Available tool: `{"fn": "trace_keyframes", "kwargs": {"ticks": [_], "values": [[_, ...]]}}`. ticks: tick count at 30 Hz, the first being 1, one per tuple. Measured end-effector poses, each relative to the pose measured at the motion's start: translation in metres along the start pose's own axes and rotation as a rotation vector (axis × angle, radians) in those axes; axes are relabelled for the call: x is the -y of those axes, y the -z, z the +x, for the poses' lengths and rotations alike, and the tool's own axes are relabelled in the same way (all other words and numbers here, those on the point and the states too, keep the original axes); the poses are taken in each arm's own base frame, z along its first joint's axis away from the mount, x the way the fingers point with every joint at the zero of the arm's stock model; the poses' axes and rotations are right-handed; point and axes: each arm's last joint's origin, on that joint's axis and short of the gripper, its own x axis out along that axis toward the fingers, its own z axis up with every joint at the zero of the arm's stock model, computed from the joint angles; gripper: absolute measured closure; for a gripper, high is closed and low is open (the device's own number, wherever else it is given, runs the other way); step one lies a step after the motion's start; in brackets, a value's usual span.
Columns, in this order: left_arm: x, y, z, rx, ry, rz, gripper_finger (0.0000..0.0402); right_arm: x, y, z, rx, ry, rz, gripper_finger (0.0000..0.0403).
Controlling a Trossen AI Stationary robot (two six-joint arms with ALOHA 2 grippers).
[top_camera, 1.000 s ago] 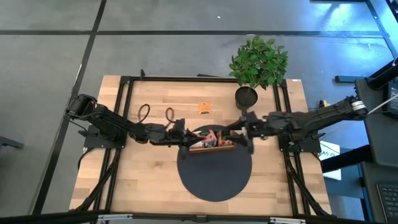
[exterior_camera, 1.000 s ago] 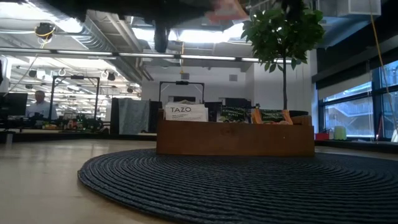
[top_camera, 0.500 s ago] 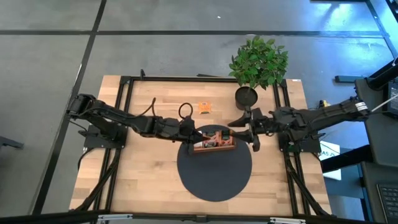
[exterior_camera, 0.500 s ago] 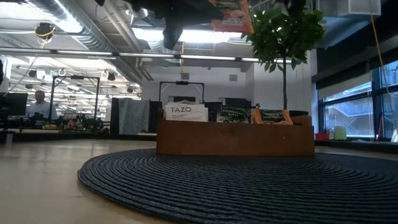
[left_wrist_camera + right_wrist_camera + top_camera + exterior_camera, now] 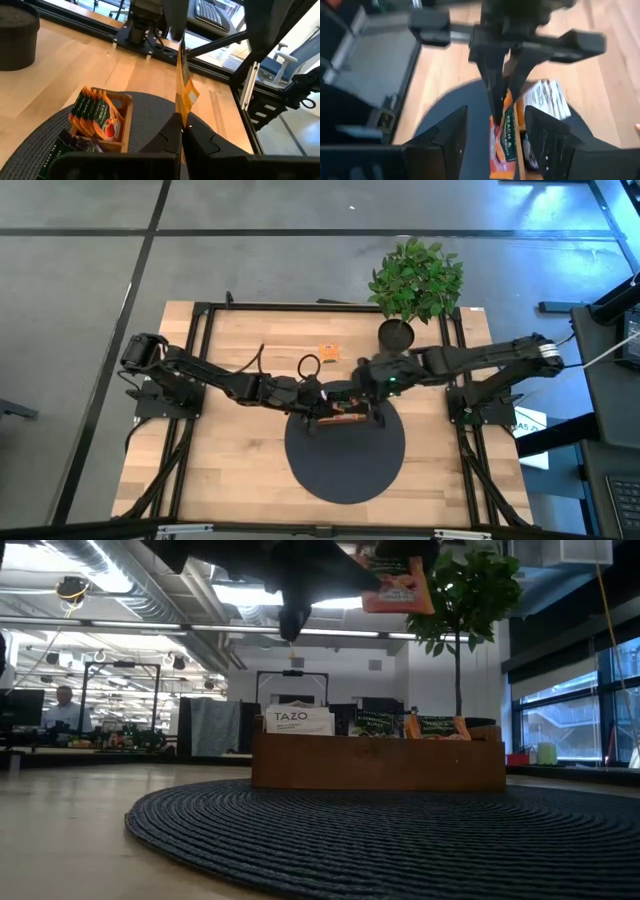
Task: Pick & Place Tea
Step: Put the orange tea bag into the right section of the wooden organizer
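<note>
My left gripper (image 5: 181, 131) is shut on an orange tea sachet (image 5: 182, 85), held in the air over the brown wooden tray (image 5: 340, 416). The tray stands on a dark round mat (image 5: 345, 460); upright rows of sachets (image 5: 97, 112) stand in its compartments. My right gripper (image 5: 496, 115) is open and faces the left one, its two fingers (image 5: 445, 137) standing on either side of the held sachet (image 5: 504, 132) without touching it. In the low view the sachet (image 5: 398, 585) hangs high above the tray (image 5: 378, 762). Another orange sachet (image 5: 327, 351) lies flat on the table behind the tray. My left gripper pinches the orange sachet between its two fingers at the edge nearest them (image 5: 180, 116). The fingers come from the table's left, slanting a little downward. The sachet sticks out beyond the fingertips, edge-on in the wrist view, lifted clear of the tray.
A potted plant (image 5: 413, 280) stands at the table's far right, close behind my right arm. The mat's near half (image 5: 345, 470) is bare. Bare wood (image 5: 230, 460) lies on the table's left and near sides. A black frame (image 5: 200, 380) runs along the table's edges.
My right gripper has swung toward the table's left and tipped, coming up to the held sachet so that its fingers now flank it. My left gripper has carried the sachet a little toward the table's right, over the tray. The sachet shows lower in the low view.
</note>
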Motion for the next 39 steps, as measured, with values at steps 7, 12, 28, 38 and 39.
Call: {"fn": "trace_keyframes", "kwargs": {"ticks": [7, 12, 28, 38, 39], "values": [[0.004, 0.0, 0.0, 0.023, -0.017, 0.061, 0.0399, 0.002, -0.011, 0.024, -0.202, 0.038, -0.001, 0.0209], [0.006, -0.001, -0.001, 0.035, -0.017, 0.08, 0.0399, 0.003, -0.01, 0.035, -0.262, 0.025, 0.025, 0.0239], [0.004, 0.004, -0.001, -0.014, -0.027, 0.086, 0.0398, 0.002, -0.012, 0.033, -0.249, 0.015, 0.037, 0.0343], [0.004, 0.004, -0.001, -0.013, -0.03, 0.087, 0.0394, 0.002, -0.012, 0.033, -0.249, 0.018, 0.059, 0.0393], [0.004, 0.004, -0.001, -0.013, -0.031, 0.087, 0.0392, 0.002, -0.012, 0.033, -0.249, 0.018, 0.058, 0.0392]]}}
